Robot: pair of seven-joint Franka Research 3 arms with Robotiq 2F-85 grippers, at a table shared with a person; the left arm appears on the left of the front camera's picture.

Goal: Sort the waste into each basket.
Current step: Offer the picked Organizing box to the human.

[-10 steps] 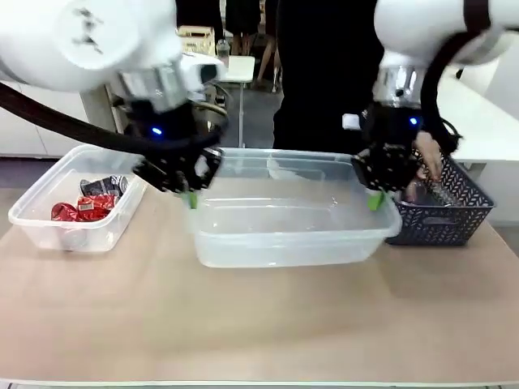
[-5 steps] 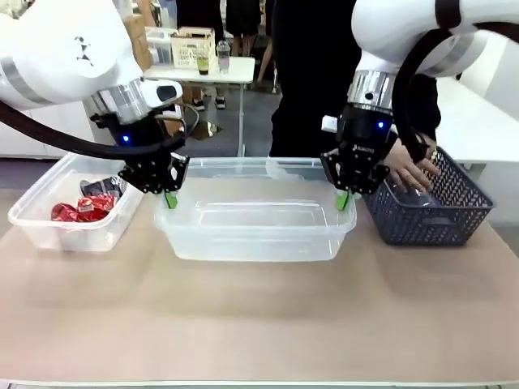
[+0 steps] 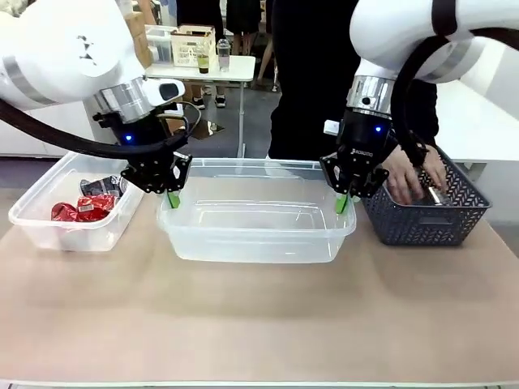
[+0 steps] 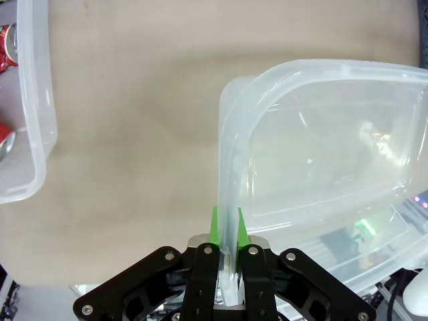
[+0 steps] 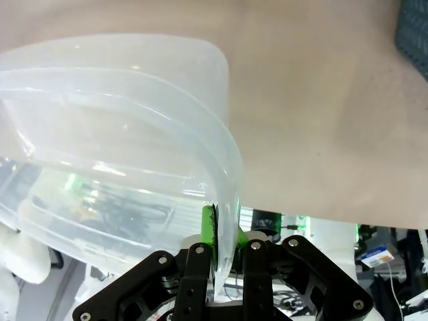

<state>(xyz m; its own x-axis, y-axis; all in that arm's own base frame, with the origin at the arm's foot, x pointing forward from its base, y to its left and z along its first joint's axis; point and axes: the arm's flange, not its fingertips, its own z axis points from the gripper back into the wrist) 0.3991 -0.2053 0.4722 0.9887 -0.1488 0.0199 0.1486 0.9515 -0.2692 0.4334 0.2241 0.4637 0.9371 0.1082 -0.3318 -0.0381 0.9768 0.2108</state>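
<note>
Front view: the left claw (image 3: 172, 198) and right claw (image 3: 344, 203) each pinch an end rim of the middle tub (image 3: 255, 239), which is held up above the table (image 3: 259, 324). Crushed cans (image 3: 85, 207) lie in the left tub (image 3: 32, 220), and a person's hand (image 3: 409, 174) is in the dark basket (image 3: 430, 227).
Left wrist view — green pads (image 4: 214, 227) clamp the tub's rim.
Right wrist view — the pads likewise grip the rim.
</note>
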